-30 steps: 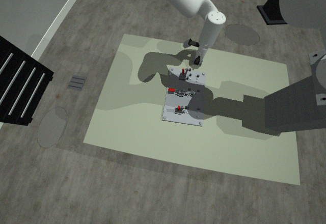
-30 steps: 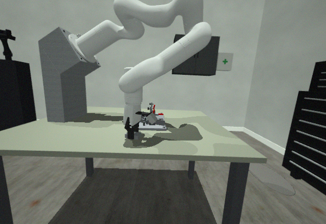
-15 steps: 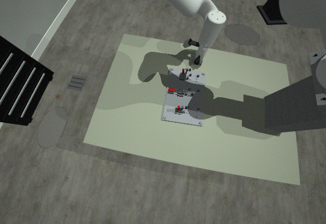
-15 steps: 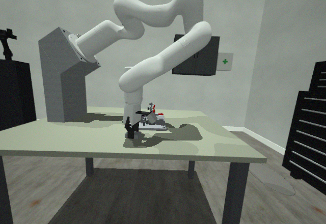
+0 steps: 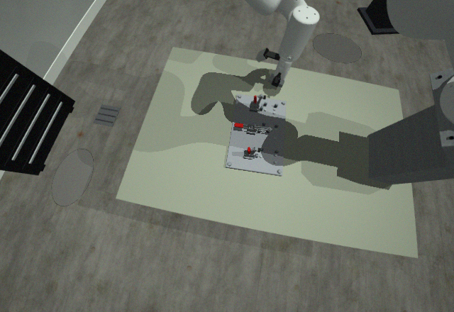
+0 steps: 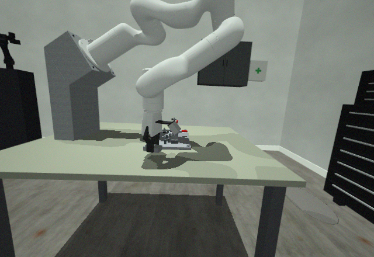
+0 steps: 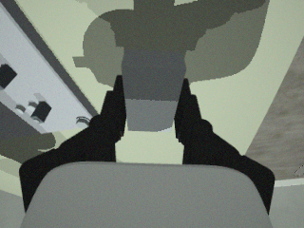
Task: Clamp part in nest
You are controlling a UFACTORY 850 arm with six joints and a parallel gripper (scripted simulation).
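The grey block part (image 7: pixel 152 90) is held just above the pale green table beside the fixture's far end. My gripper (image 7: pixel 151 89) is shut on it, one black finger on each long side; it also shows low over the table in the side view (image 6: pixel 149 145) and from above (image 5: pixel 276 80). The grey fixture plate (image 5: pixel 256 134) holds three nests in a row. The far clamp's red handle (image 5: pixel 255 99) and the near one's (image 5: pixel 249 149) stand up. The middle clamp's red handle (image 5: pixel 239 125) lies flat. The nest pads are too small to size.
The arm's grey pedestal (image 6: pixel 73 91) stands at the table's back left in the side view. A corner of the fixture plate with black blocks (image 7: pixel 28 95) lies to the left of my fingers. A black drawer cabinet (image 6: pixel 353 145) stands off the table.
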